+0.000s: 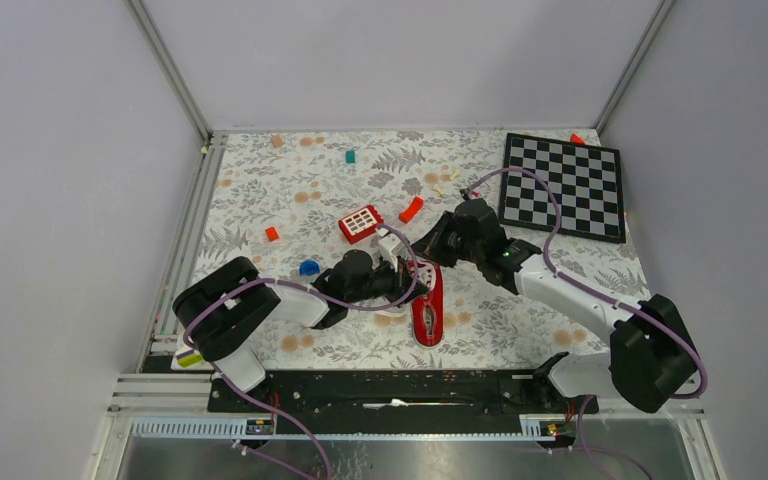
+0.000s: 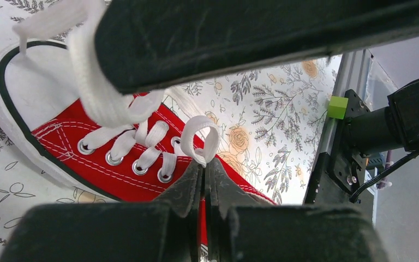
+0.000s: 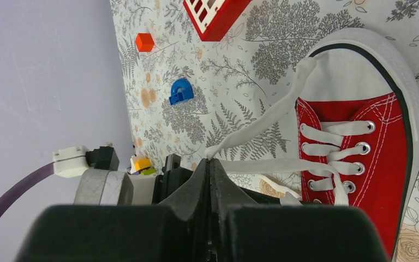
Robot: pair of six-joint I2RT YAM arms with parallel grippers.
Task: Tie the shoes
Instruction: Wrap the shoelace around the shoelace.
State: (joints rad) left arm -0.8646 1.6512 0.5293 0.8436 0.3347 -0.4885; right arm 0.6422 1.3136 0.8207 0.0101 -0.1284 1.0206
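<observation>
The red shoe [image 1: 427, 312] with white toe cap lies on the floral table between both arms, its toe pointing away from the bases. In the left wrist view my left gripper [image 2: 203, 164] is shut on a small loop of white lace [image 2: 199, 136] just above the eyelets of the shoe [image 2: 87, 158]. In the right wrist view my right gripper [image 3: 209, 160] is shut on a folded lace [image 3: 262, 164], which runs loosely sideways to the shoe [image 3: 371, 180]. From above, the left gripper [image 1: 415, 285] and right gripper [image 1: 428, 248] sit close together over the shoe's laces.
A chessboard [image 1: 563, 185] lies at the back right. A red block with white squares [image 1: 360, 222], a red-orange curved piece [image 1: 411, 209], a blue piece [image 1: 308, 267], an orange cube [image 1: 272, 233] and a teal piece [image 1: 350, 156] are scattered behind and left of the shoe.
</observation>
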